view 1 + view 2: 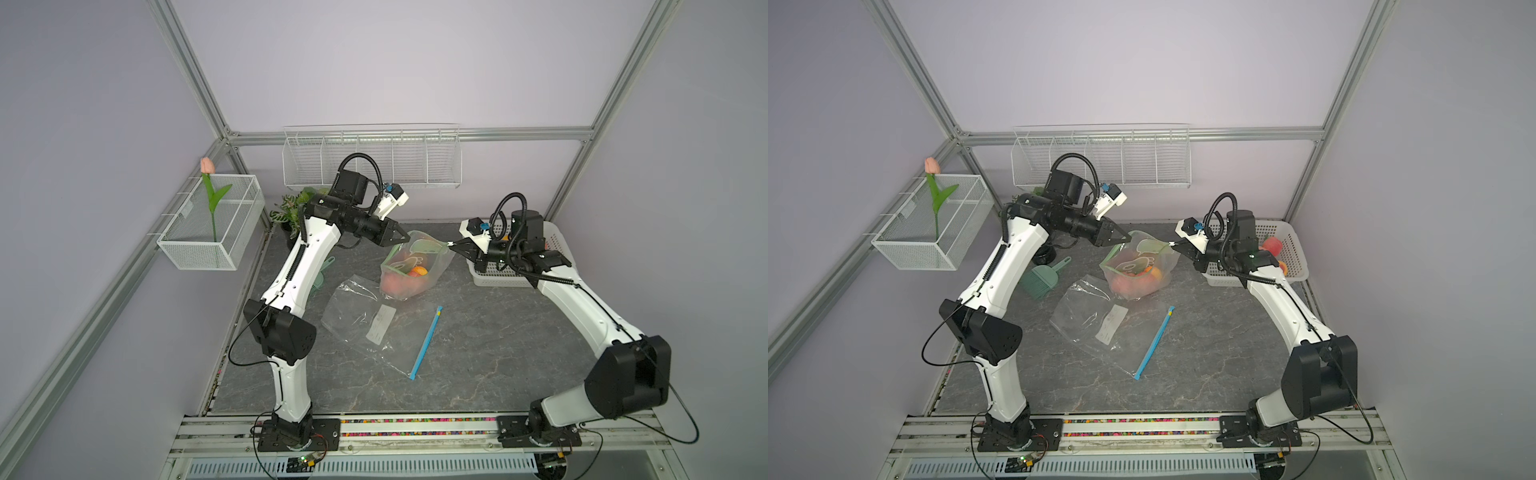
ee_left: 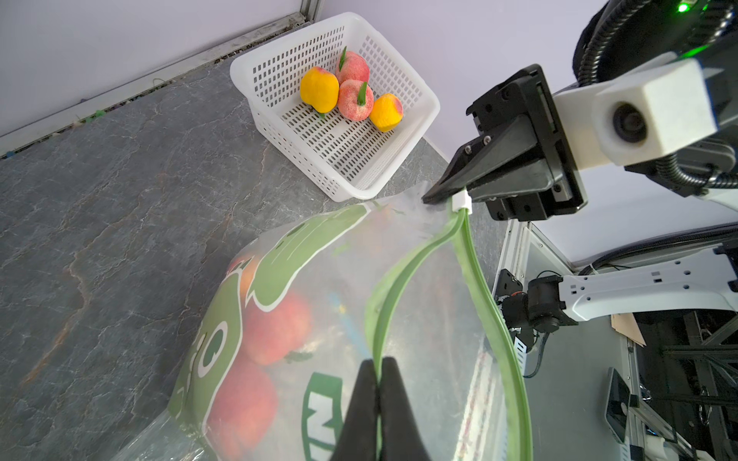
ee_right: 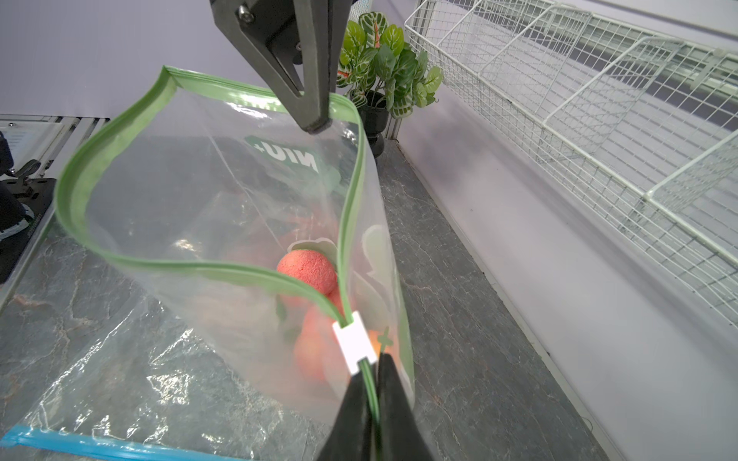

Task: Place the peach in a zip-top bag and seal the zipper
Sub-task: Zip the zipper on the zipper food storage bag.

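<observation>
The bag (image 1: 415,270) is held up by its rim between the two arms, its bottom resting on the table (image 1: 498,353). The left gripper (image 2: 377,371) is pinched shut on the green track (image 3: 72,187) partway along one side of the mouth. The right gripper (image 3: 371,379) is pinched shut on the same track just behind the white slider (image 3: 355,347), which touches its fingertips. The peach (image 3: 307,271) is already inside, low in the bag among other fruit (image 2: 243,407), so only the sealing is judged to be left. The mouth is seen gaping wide, its two sides bowed well apart.

Several faults can be foreseen. Since the track, and not the slider, appears to be gripped on the right, a pull would drag the whole bag rather than run the slider, and nothing would be closed. Should the slider be driven along sides so curved and so far apart, it could be jammed or forced off one of them, so the rim would need to be drawn taut first. If too much tension is applied, the thin film could be pulled out of the left pinch, the bag would slump, and the fruit could be spilled onto the table. A second bag (image 1: 365,328), lying flat just beside, could be caught and dragged
</observation>
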